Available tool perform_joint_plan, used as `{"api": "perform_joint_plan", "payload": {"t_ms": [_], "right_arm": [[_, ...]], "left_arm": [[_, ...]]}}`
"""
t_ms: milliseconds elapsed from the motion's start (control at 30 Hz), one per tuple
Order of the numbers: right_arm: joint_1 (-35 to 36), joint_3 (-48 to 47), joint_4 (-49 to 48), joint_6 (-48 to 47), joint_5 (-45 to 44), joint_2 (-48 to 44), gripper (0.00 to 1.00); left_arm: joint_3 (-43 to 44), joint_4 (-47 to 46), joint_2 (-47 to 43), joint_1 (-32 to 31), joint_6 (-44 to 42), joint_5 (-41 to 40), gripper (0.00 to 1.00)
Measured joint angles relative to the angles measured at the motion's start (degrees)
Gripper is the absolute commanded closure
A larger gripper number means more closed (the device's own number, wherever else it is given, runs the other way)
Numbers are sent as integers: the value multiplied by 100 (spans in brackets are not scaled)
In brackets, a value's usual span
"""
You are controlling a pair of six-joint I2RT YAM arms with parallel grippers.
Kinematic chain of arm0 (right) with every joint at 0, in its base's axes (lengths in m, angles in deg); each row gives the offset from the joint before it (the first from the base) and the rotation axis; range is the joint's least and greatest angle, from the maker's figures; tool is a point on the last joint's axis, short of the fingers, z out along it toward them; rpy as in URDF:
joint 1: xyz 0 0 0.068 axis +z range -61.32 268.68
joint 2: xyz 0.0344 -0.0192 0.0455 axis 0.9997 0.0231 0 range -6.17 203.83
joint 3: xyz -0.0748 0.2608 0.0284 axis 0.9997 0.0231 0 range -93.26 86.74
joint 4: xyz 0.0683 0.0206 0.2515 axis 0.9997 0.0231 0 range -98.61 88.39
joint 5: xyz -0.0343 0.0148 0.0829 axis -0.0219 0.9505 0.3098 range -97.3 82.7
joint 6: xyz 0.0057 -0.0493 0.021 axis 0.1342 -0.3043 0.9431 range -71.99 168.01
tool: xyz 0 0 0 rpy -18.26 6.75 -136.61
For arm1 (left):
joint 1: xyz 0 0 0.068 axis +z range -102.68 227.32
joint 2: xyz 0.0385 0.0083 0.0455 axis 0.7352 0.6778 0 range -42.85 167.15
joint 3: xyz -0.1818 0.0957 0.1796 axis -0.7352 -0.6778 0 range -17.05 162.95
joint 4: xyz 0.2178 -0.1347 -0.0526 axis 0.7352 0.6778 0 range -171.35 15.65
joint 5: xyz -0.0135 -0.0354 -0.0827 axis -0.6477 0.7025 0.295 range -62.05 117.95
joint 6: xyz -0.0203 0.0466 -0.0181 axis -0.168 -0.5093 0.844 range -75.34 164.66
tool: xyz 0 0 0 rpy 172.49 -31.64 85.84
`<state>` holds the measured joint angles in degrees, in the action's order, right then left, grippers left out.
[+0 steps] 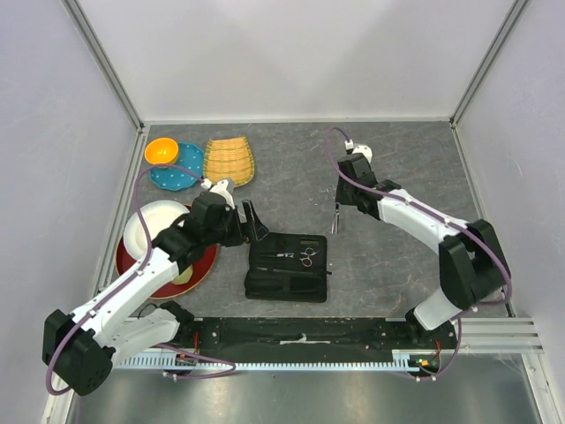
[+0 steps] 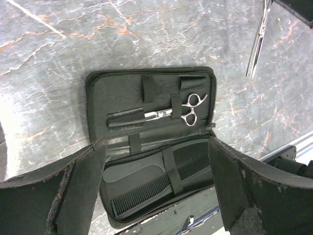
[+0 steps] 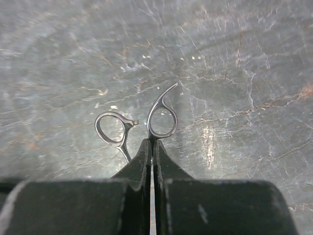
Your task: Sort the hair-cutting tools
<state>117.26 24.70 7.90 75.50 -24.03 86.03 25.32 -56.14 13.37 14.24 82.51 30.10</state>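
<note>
Two pairs of slim silver metal scissors with ring handles are seen, one held and one stowed. The hanging scissors [image 1: 336, 219] are clamped by the right gripper [image 3: 150, 147], whose black fingers are pressed together on the shanks just below the rings, so that both rings stand out past the fingertips. The blades are pointed down over the grey marbled table top [image 1: 397, 159], just right of the far right corner of the flat black rectangular zip case [image 2: 115, 93]; whether the tips touch the table cannot be told. The case is laid open near the middle of the table. The strapped scissors [image 2: 161, 113] are held under elastic loops in its far half, rings to the right, and the narrow black plastic comb [image 2: 144, 192] is tucked under a strap in its near half, lying slantwise. The left gripper [image 2: 156, 145] is spread wide with nothing between its fingers and is hung above the far left part of the case, apart from it. At the far left of the table an orange bowl [image 1: 161, 150], a teal dotted plate [image 1: 181, 172] and a yellow woven basket [image 1: 229, 161] are grouped, and nearer, a white dish [image 1: 154, 225] is set on a round red plate [image 1: 132, 265].
</note>
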Motion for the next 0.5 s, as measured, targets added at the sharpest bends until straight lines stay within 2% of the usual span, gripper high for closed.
{"api": "perform_joint_plan", "payload": {"t_ms": [133, 500], "right_arm": [[7, 122, -92, -125, 363, -629, 100], [284, 835, -702, 55, 2203, -1998, 100]], "left_arm": [[42, -225, 52, 4, -149, 481, 10], [66, -1502, 256, 11, -236, 2105, 12]]}}
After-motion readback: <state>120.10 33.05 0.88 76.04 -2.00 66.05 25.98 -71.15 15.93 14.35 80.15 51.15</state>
